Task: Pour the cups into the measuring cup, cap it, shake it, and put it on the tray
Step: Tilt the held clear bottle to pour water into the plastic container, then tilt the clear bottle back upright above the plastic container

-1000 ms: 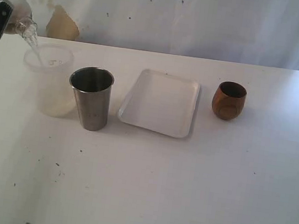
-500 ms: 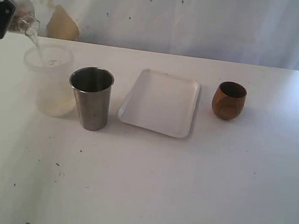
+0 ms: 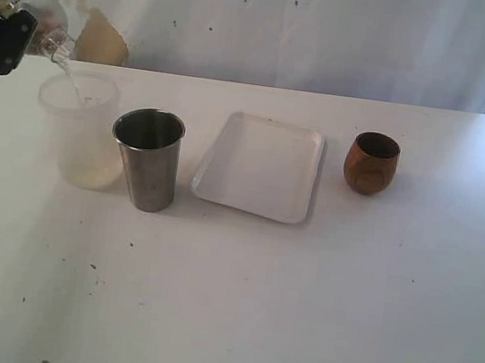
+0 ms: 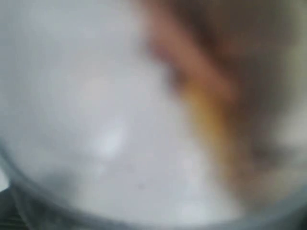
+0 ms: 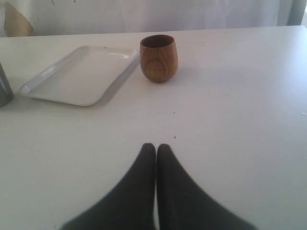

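A white cloth backdrop [image 3: 336,32] hangs behind the white table [image 3: 296,315], and we see a tan patch [image 3: 100,37] on the cloth at the upper left.

At the far upper left of the exterior view, the left gripper [image 3: 3,21] has its jaws set wide, clasping the clear cup [image 3: 37,4]. The cup is tilted in the air, with its rounded base up and its mouth down. We make out a thin clear streak from its lip into the frosted translucent cup [image 3: 77,136] standing just below it. That cup has a little yellowish liquid at its bottom.

The left wrist view gives us only blur.

Just right of the frosted cup stands the steel tumbler [image 3: 147,164], upright. The white tray [image 3: 248,208] lies flat at centre, near the tumbler but not touching it. The brown wooden cup [image 3: 371,164] stands upright to the right of the tray, apart from it.

In the right wrist view, the right gripper [image 5: 156,149] shows at the bottom of the frame. Its jaws are pressed together on nothing, low over bare table. The wooden cup [image 5: 159,57] and the tray [image 5: 81,76] sit well beyond it.
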Robot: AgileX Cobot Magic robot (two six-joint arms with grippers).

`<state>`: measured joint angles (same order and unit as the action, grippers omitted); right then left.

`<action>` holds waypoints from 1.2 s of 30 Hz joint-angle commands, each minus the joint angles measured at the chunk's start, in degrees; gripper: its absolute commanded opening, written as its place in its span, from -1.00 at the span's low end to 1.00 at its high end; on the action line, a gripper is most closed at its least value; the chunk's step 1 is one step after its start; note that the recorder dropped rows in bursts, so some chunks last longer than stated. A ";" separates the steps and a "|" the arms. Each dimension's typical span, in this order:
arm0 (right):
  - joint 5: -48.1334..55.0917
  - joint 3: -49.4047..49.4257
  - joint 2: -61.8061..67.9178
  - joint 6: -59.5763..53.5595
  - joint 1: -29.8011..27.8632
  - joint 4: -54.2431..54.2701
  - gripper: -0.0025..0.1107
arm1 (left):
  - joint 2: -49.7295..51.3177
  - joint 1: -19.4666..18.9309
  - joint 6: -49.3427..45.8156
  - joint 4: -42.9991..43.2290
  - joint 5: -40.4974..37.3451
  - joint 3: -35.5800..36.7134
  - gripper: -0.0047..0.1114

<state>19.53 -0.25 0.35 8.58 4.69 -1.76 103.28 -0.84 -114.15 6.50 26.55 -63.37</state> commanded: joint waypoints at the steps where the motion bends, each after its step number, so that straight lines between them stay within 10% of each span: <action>1: -0.21 0.25 -0.35 0.22 -0.05 -0.39 -0.96 | -0.69 0.44 -0.24 -0.93 5.08 -0.73 -0.92; 36: -0.31 0.25 -0.35 0.22 -0.05 -0.38 -0.96 | -0.69 0.44 -0.01 -0.03 8.17 -0.73 -0.92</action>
<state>19.53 -0.25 0.35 8.58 4.69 -1.76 103.28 -0.59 -114.82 6.77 31.67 -63.40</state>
